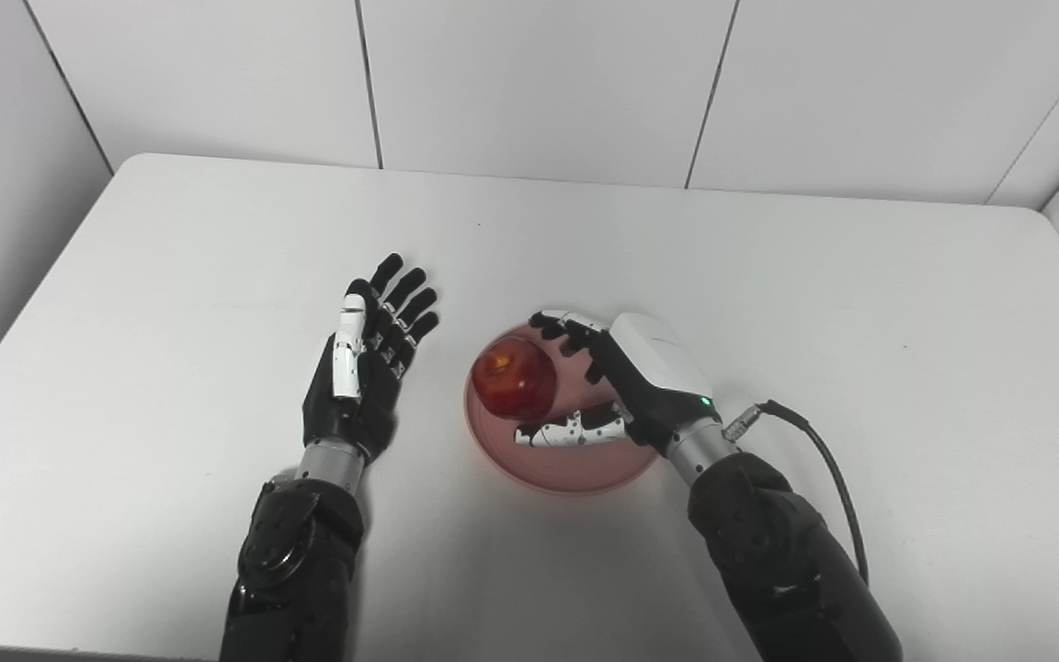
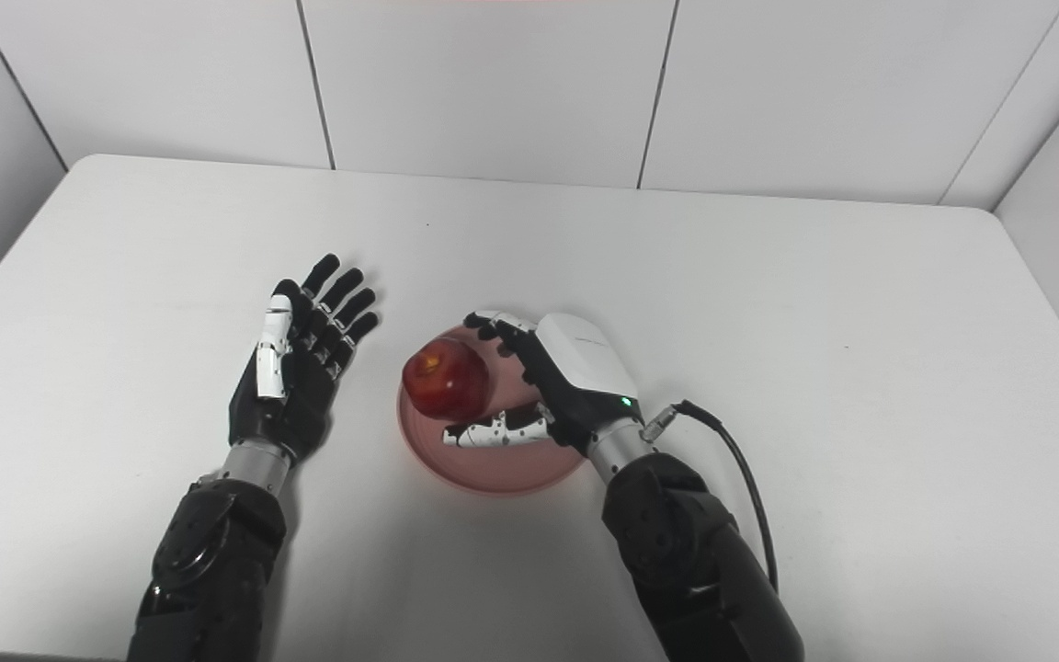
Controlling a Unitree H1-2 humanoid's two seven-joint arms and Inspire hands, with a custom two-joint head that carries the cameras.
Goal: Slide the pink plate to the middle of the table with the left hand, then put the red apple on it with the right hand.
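Observation:
The pink plate point(image 1: 575, 473) lies on the white table point(image 1: 171, 276), near the middle from front to back and about midway across. The red apple point(image 1: 513, 377) rests on the plate's left part. My right hand point(image 1: 626, 377) hovers over the plate's right half, its fingers point(image 1: 555, 326) and thumb spread apart. The fingertips lie just beside the apple's right side without wrapping it. My left hand point(image 1: 366, 363) is held open above the table, left of the plate, a short gap from its rim, and holds nothing.
A black cable point(image 1: 824, 460) loops out from the right wrist over the table. White wall panels point(image 1: 529, 83) close in behind the table and at both sides.

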